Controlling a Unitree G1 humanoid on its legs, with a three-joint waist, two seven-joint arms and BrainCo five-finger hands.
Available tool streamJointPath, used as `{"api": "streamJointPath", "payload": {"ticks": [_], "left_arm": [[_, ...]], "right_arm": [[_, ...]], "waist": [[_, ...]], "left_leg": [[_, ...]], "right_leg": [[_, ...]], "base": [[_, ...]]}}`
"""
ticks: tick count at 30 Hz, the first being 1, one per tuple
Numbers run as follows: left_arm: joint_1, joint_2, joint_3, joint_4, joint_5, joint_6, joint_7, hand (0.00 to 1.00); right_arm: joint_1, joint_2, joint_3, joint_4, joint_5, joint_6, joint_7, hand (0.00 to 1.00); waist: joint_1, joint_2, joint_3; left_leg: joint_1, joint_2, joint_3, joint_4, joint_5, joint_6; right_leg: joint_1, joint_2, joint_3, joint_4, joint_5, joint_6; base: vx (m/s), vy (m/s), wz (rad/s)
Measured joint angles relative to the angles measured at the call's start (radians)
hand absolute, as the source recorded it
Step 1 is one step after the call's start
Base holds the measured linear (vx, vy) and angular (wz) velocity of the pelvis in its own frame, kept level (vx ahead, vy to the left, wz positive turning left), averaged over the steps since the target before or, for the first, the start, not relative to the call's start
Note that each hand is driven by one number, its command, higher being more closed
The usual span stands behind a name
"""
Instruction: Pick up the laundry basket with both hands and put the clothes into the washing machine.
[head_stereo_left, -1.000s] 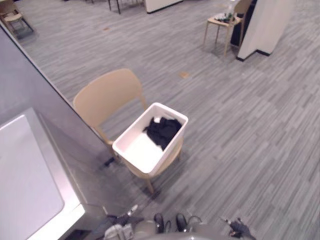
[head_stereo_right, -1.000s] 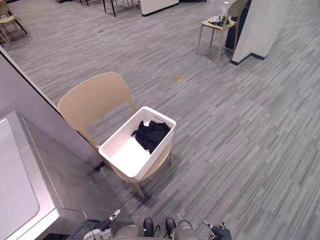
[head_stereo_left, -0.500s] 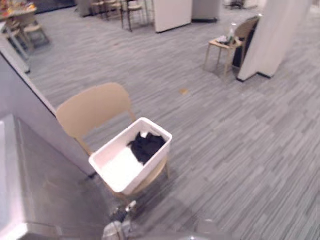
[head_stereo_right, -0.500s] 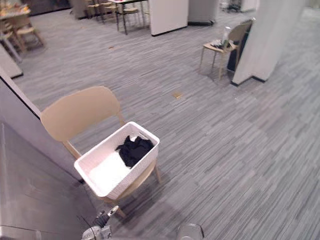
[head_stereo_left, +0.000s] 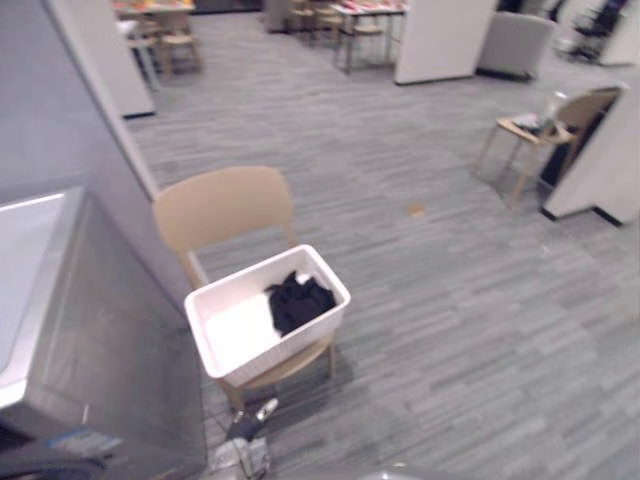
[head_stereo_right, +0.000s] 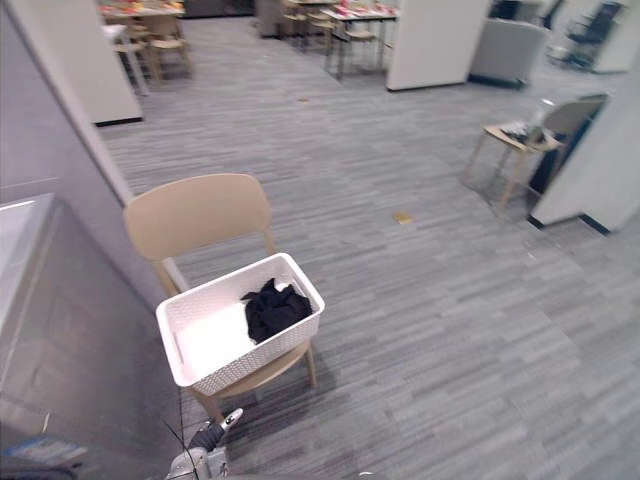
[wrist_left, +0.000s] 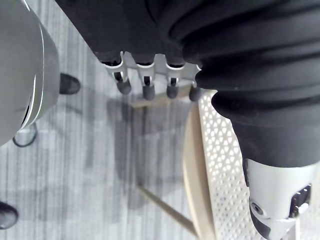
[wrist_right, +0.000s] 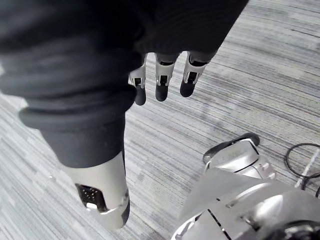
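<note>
A white laundry basket (head_stereo_left: 290, 352) sits on the seat of a beige chair (head_stereo_left: 225, 205), with a black garment (head_stereo_left: 298, 300) bunched at its far end. The washing machine (head_stereo_left: 90, 330) stands just left of the chair, with a grey body and a pale top (head_stereo_left: 25, 260). My left hand (wrist_left: 145, 86) hangs low beside the basket's perforated wall (wrist_left: 220, 165) and the chair's seat edge (wrist_left: 192, 165); its fingers are straight and hold nothing. My right hand (wrist_right: 160, 82) hangs over bare floor, open and holding nothing.
A grey wall (head_stereo_left: 60, 110) rises behind the machine. Another chair (head_stereo_left: 530, 130) carrying small items stands far right by a white pillar (head_stereo_left: 600, 150). Tables and chairs (head_stereo_left: 350, 15) line the back. Open carpet stretches right of the basket.
The whole picture has swung, so the camera has moved; more of the room's back shows now. The basket, chair and garment keep their places relative to each other.
</note>
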Motion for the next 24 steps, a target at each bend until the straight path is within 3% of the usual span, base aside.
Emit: {"api": "streamJointPath", "payload": {"ticks": [2, 4, 6, 8, 12, 16, 19, 20, 21, 22, 23, 24], "left_arm": [[-0.001, 0.000, -0.001, 0.002, 0.000, 0.003, -0.004, 0.00], [-0.002, 0.011, -0.001, 0.000, 0.001, 0.003, -0.006, 0.00], [0.008, 0.023, 0.004, 0.001, 0.001, 0.004, -0.011, 0.00], [0.016, 0.029, 0.004, 0.008, 0.001, 0.005, -0.015, 0.00], [0.016, 0.047, 0.005, 0.043, 0.002, 0.006, -0.016, 0.00], [0.005, 0.058, -0.006, 0.047, 0.002, 0.011, -0.019, 0.00], [0.001, 0.077, -0.019, 0.047, 0.003, 0.011, -0.020, 0.00], [0.001, 0.083, -0.037, 0.047, 0.003, 0.011, -0.019, 0.00], [0.001, 0.081, -0.048, 0.048, 0.005, 0.011, -0.019, 0.00], [-0.001, 0.072, -0.064, 0.049, 0.009, 0.012, -0.019, 0.00], [-0.004, 0.085, -0.088, 0.049, 0.015, 0.011, -0.020, 0.00], [-0.006, 0.087, -0.092, 0.048, 0.025, 0.012, -0.021, 0.00]], "right_arm": [[-0.005, -0.003, -0.003, 0.000, 0.012, -0.003, 0.000, 0.00], [-0.011, -0.005, -0.006, 0.000, 0.016, -0.003, 0.000, 0.00], [-0.028, -0.019, -0.008, -0.002, 0.035, -0.004, 0.001, 0.00], [-0.048, -0.014, -0.007, -0.001, 0.035, -0.004, 0.002, 0.00], [-0.105, -0.002, -0.005, -0.002, 0.035, -0.006, 0.004, 0.00], [-0.117, 0.007, 0.017, -0.003, 0.033, -0.004, 0.019, 0.00], [-0.120, 0.004, 0.042, -0.003, 0.032, -0.004, 0.022, 0.00], [-0.109, 0.001, 0.043, -0.005, 0.032, -0.004, 0.022, 0.00], [-0.107, -0.002, 0.044, -0.008, 0.032, -0.003, 0.022, 0.00], [-0.108, -0.001, 0.053, -0.020, 0.033, -0.003, 0.023, 0.00], [-0.106, 0.012, 0.074, -0.031, 0.033, -0.003, 0.023, 0.00], [-0.099, 0.026, 0.084, -0.035, 0.033, -0.003, 0.026, 0.00]], "waist": [[0.001, 0.013, -0.001], [0.003, 0.012, 0.000], [0.015, 0.009, 0.001], [0.007, 0.007, 0.005], [0.019, 0.001, 0.017], [0.026, -0.024, 0.037], [0.023, -0.056, 0.046], [0.022, -0.067, 0.044], [0.022, -0.060, 0.050], [0.015, -0.053, 0.054], [0.003, -0.057, 0.061], [0.002, -0.055, 0.069]], "left_leg": [[-0.042, -0.011, 0.006, -0.004, -0.005, 0.022], [-0.087, -0.065, -0.035, 0.011, -0.011, 0.033], [-0.081, -0.138, -0.077, -0.077, 0.032, 0.083], [-0.061, -0.169, -0.105, -0.141, 0.068, 0.085], [-0.045, -0.214, -0.139, -0.293, 0.151, 0.094], [-0.026, -0.248, -0.138, -0.318, 0.161, 0.098], [-0.022, -0.292, -0.118, -0.317, 0.127, 0.128], [-0.016, -0.320, -0.121, -0.318, 0.104, 0.149], [-0.009, -0.322, -0.125, -0.317, 0.100, 0.146], [-0.002, -0.321, -0.131, -0.313, 0.096, 0.144], [0.016, -0.319, -0.142, -0.310, 0.087, 0.147], [0.040, -0.307, -0.150, -0.310, 0.080, 0.158]], "right_leg": [[0.025, 0.000, -0.083, -0.004, -0.035, 0.025], [0.026, 0.018, -0.047, -0.004, -0.059, 0.027], [0.027, -0.006, -0.010, 0.026, -0.041, -0.001], [0.024, -0.006, 0.085, 0.022, -0.032, -0.005], [0.032, -0.020, 0.094, -0.062, -0.031, 0.000], [0.055, -0.050, 0.102, -0.097, -0.025, 0.015], [0.063, -0.095, 0.102, -0.109, -0.031, 0.046], [0.063, -0.123, 0.110, -0.074, -0.034, 0.062], [0.031, -0.128, 0.136, -0.004, -0.033, 0.061], [-0.043, -0.129, 0.191, 0.146, -0.015, 0.035], [-0.136, -0.119, 0.259, 0.332, 0.046, -0.008], [-0.179, -0.105, 0.306, 0.445, 0.089, -0.026]], "base": [[-0.12, -0.062, 1.54], [-0.06, -0.035, 1.46], [0.04, 0.047, 0.95], [0.09, 0.138, 0.74], [0.02, 0.083, 0.33], [0.04, 0.057, -0.01], [0.08, 0.090, -0.02], [0.13, 0.111, -0.08], [0.17, 0.126, -0.03], [0.20, 0.133, 0.11], [0.23, 0.114, 0.24], [0.20, 0.041, 0.18]]}}
